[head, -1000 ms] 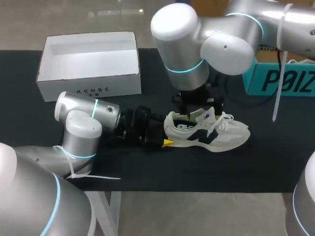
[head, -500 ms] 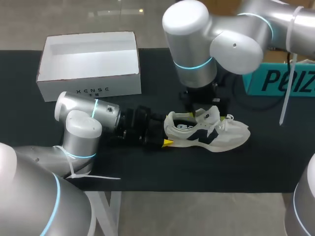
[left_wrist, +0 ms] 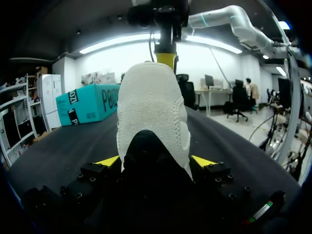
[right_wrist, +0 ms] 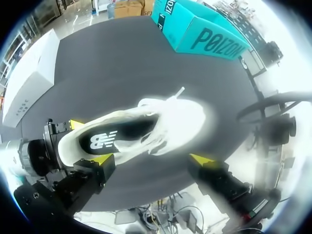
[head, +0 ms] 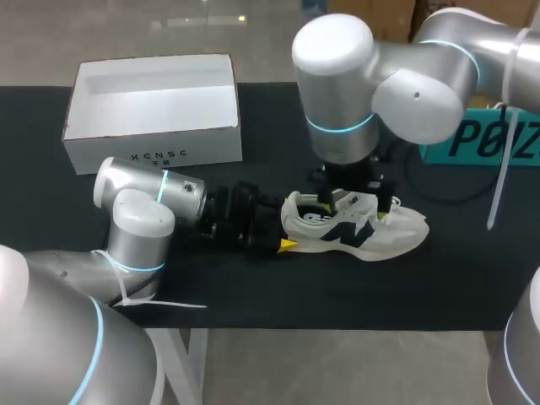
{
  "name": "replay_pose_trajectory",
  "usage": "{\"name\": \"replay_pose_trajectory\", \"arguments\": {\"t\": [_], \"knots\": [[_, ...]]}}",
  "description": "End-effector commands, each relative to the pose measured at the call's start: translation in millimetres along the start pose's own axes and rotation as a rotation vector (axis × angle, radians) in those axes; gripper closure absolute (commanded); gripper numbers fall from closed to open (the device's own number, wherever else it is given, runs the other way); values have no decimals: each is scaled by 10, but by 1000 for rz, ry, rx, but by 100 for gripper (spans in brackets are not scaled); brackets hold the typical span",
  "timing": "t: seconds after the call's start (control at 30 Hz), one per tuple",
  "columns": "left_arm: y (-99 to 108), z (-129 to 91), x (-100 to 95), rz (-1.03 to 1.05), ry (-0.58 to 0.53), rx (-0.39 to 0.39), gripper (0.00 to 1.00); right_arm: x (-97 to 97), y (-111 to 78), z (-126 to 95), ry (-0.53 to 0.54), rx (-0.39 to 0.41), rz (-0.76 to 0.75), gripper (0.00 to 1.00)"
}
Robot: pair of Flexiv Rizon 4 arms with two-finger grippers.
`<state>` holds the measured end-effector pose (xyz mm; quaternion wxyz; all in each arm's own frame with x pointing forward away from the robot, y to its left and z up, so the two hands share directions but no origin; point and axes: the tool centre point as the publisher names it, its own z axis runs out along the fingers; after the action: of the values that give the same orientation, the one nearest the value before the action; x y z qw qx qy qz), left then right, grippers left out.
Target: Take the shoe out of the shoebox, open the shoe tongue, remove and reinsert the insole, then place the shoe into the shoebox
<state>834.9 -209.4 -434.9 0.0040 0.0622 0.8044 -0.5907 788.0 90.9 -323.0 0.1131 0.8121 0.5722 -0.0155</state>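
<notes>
Since the shoe point(head: 363, 228) was standing on its sole on the black table point(head: 439, 287), well apart from the white shoebox point(head: 152, 148), the unboxing part of the job looked done to me. The left gripper point(left_wrist: 156, 161) was clamped on the heel, a yellow tip pressed to each side. I judged that grip was there to pin the shoe so it would not slide or tip while the other arm worked on it. The right gripper point(right_wrist: 151, 158) hung directly over the shoe's opening, its fingers spread wide with nothing held. The laces and tongue lay just ahead of it, and a dark insole showed inside the opening. From that stance I took it to be lining up for the tongue or the insole, though I could not tell which. The shoebox sat open and upright beyond the left arm, presumably left there for the shoe's return. A teal box point(head: 485, 139) lay near the table's far edge, behind the right arm.
</notes>
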Motion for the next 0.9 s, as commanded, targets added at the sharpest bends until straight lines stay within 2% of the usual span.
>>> {"name": "replay_pose_trajectory", "arguments": {"t": [0.03, 0.23, 0.5, 0.53, 0.57, 0.6, 0.63, 0.67, 0.7, 0.73, 0.9], "knots": [[13, -2, -9, 0, 3, -4, 100, 204, -48, 22, -13, -17, 299, 0], [13, -2, -9, 0, 3, -4, 100, 318, 30, 59, -23, -22, 268, 0], [13, -2, -9, 0, 3, -4, 100, 263, 105, 203, -36, 0, 293, 0], [13, -2, -9, 0, 3, -4, 100, 244, 121, 210, -37, 1, 295, 6], [13, -2, -9, 0, 3, -4, 100, 228, 131, 214, -39, 0, 297, 24], [13, -2, -9, 0, 3, -4, 100, 214, 138, 217, -42, 0, 299, 24], [13, -2, -9, 0, 3, -4, 100, 194, 145, 225, -43, 0, 301, 75], [13, -2, -9, 0, 3, -4, 100, 176, 148, 228, -45, 1, 304, 83], [13, -2, -9, 0, 3, -4, 100, 163, 150, 230, -47, 1, 306, 95], [13, -2, -9, 0, 3, -4, 100, 142, 155, 233, -49, 0, 307, 100], [13, -2, -9, 0, 3, -4, 100, 64, 170, 236, -49, 4, 313, 100]]}}
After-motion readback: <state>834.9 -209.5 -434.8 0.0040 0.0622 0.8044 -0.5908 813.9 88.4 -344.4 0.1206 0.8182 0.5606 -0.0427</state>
